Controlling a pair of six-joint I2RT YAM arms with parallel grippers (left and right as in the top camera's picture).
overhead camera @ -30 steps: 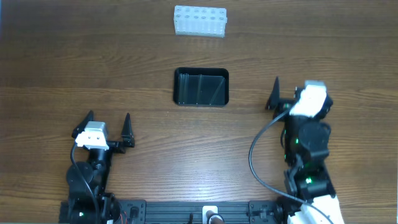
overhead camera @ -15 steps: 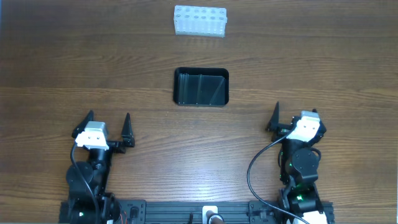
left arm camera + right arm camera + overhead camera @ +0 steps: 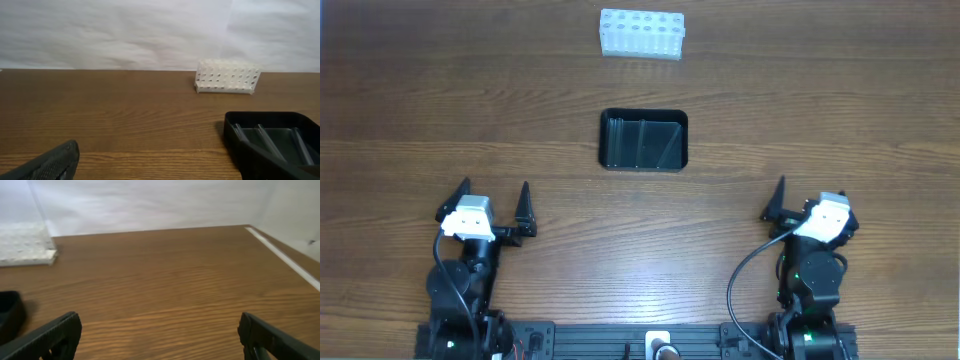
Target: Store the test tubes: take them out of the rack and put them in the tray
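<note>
Tray [image 3: 602, 140] ahead; left claw [image 3: 494, 188], right claw [image 3: 160, 341] spread.

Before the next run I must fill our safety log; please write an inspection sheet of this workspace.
Surface: brown wooden table.
Job's things: white rack at the far edge; black tray mid-table, clear test tubes lying inside.
Clutter: nothing seen.
Grippers: left gripper open, holding nothing; right gripper open, holding nothing.
Cables: black cable loops beside the right arm.
Surroundings: white wall behind the table.

Tubes [image 3: 642, 143] — seemingly — in tray [image 3: 604, 140]; rack [image 3: 641, 33] beyond.
</note>
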